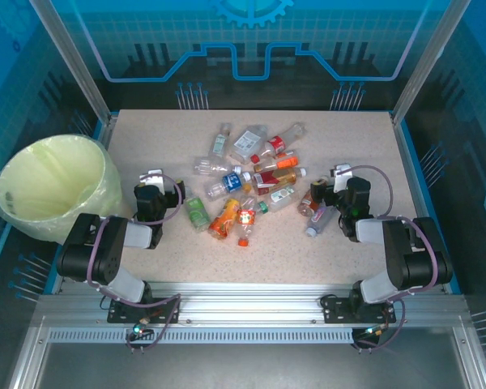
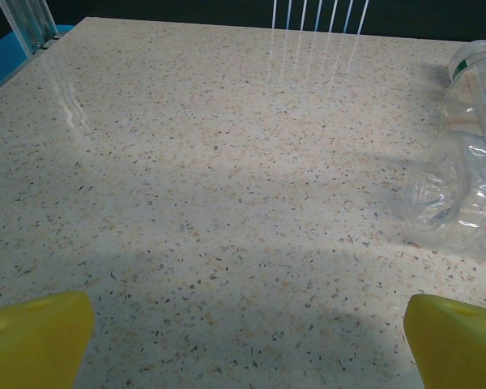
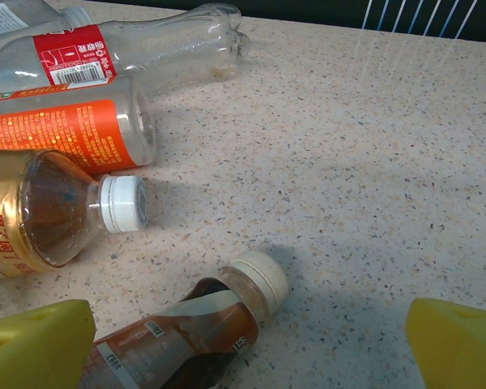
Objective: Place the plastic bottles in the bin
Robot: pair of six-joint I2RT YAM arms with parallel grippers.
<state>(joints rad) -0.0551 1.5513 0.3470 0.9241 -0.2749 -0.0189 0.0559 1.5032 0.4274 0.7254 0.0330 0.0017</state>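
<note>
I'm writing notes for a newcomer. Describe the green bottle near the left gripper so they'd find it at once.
Start at the pale yellow-green bin on the left, then move right past the left gripper. Beyond it lies the green bottle, at the pile's near-left edge; it is green, unlike the orange bottle beside it.

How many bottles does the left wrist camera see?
2, both at the right edge: a crumpled clear bottle, and beyond it a green-banded bottle. Others may lie out of frame.
</note>
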